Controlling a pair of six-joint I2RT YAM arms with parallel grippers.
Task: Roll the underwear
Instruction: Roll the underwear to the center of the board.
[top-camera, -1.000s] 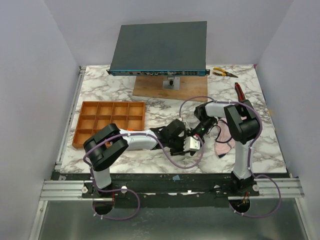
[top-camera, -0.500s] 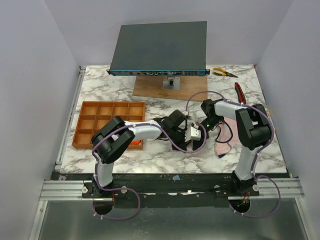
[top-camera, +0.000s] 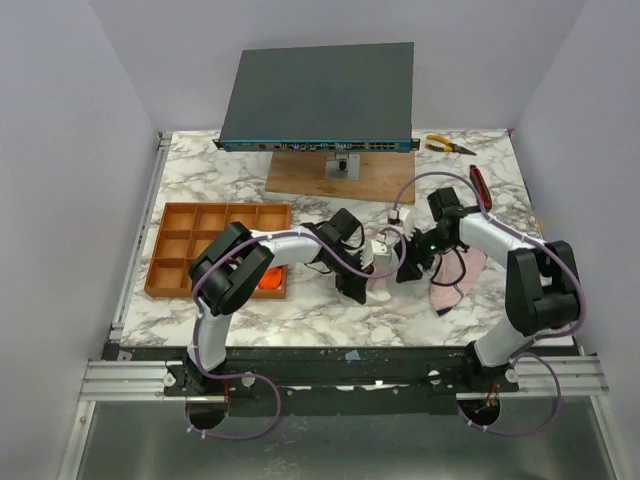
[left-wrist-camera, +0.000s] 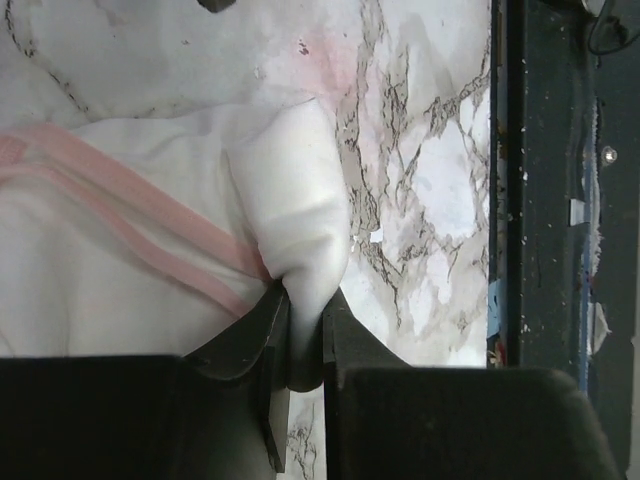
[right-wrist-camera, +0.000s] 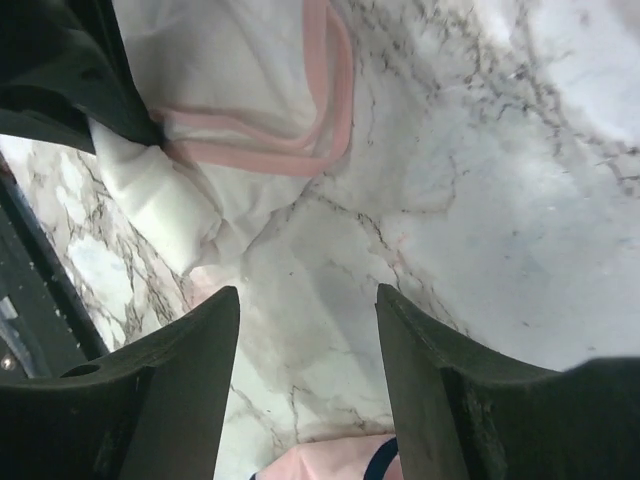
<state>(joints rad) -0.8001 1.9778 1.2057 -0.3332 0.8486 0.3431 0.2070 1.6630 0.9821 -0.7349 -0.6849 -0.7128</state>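
Note:
My left gripper (left-wrist-camera: 303, 318) is shut on a fold of cream underwear (left-wrist-camera: 150, 250) with a pink band, which lies bunched on the marble. In the top view this gripper (top-camera: 364, 272) is at mid-table with the cream underwear (top-camera: 384, 255) at its tip. My right gripper (right-wrist-camera: 305, 310) is open and empty, just above bare marble. The cream underwear (right-wrist-camera: 230, 60) lies beyond its tips. It faces the left gripper from the right (top-camera: 409, 262). Pale pink underwear with dark edging (top-camera: 455, 275) lies under the right arm and shows at the bottom of the right wrist view (right-wrist-camera: 340, 462). Orange underwear (top-camera: 268, 283) sits in the tray's near right compartment.
An orange-brown compartment tray (top-camera: 160, 262) stands at the left. A dark flat device (top-camera: 320, 95) on a wooden board (top-camera: 310, 178) stands at the back. Yellow-handled pliers (top-camera: 448, 146) and a red-handled tool (top-camera: 480, 185) lie at the back right. The black front rail (left-wrist-camera: 560, 200) shows beside the left gripper.
My left gripper has held the cream underwear in about the same place. My right arm has swung its elbow out to the right, and its gripper stays beside the garment.

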